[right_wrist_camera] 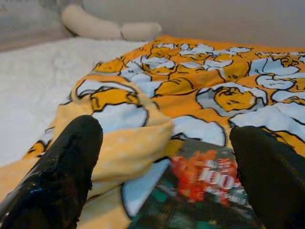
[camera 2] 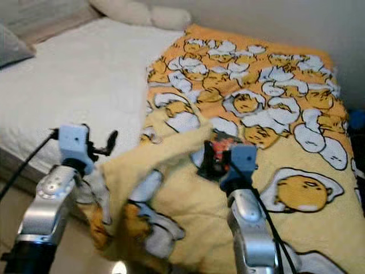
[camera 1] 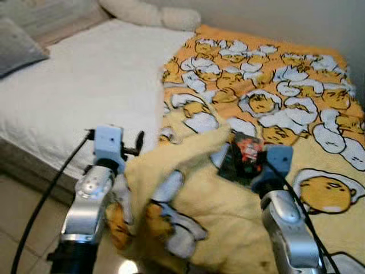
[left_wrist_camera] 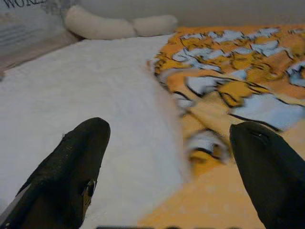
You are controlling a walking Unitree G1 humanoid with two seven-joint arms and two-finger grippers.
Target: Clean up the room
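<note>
Egg-print fleece blanket sprawls over frame right on white mattress, near corner rumpled at lower centre by a dark booklet. Soft, light, floppy, prob. non-slip; best pinched at the folded edge. Left gripper & right gripper both wide open, holding nothing.

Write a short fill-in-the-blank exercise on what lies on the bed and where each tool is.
1. The blanket printed with egg figures covers the bed's ____ side.
2. The dark packet with red print lies on the ____.
3. The right tool has its fingers ____, with the packet between them.
4. The left tool points along the blanket's edge on the ____ mattress.

Missing words: right; blanket; open; white
</note>
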